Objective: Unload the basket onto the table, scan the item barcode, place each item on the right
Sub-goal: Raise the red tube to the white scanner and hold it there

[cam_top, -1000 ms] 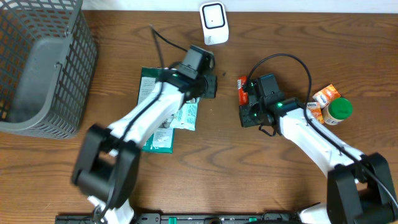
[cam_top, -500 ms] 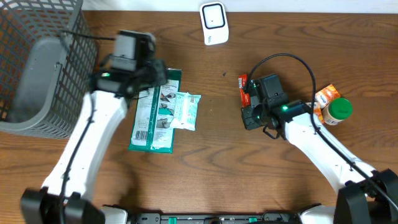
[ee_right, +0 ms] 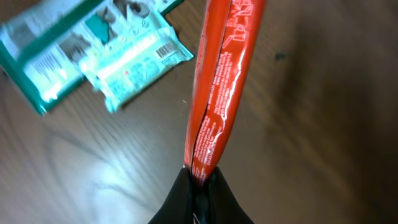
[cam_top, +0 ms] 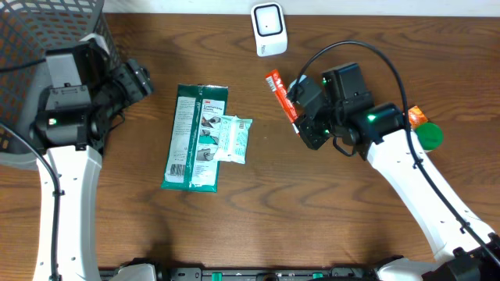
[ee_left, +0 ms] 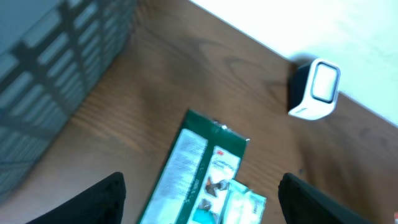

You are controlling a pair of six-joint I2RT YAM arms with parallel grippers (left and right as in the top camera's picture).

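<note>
Looking down from overhead, the right gripper (cam_top: 300,117) is pinched shut on one end of the red packet (cam_top: 278,92). The packet slants up out of the jaws just below the white scanner (cam_top: 268,30) and is not yet in front of its window. The left gripper (cam_top: 137,78) is well off to the scanner's left, beside the wire basket (cam_top: 31,94), spread wide with nothing in it. The green packet (cam_top: 194,136) and the wipes pack (cam_top: 232,139) lie flat below and left of the scanner.

From the left wrist, both dark fingers (ee_left: 102,199) stand far apart at the bottom edge, empty. The scanner sits up to the right, beyond the green packet.

From the right wrist, the jaws close on the red packet's lower seam. Its printed face is seen nearly edge-on, and I cannot find its barcode. Judging from that, the step in hand is presenting the item. Carry the packet up to the scanner's window and turn the wrist until the barcode side faces it squarely. Hold the foil flat rather than bowed so glare does not spoil the read, then pause there.
</note>
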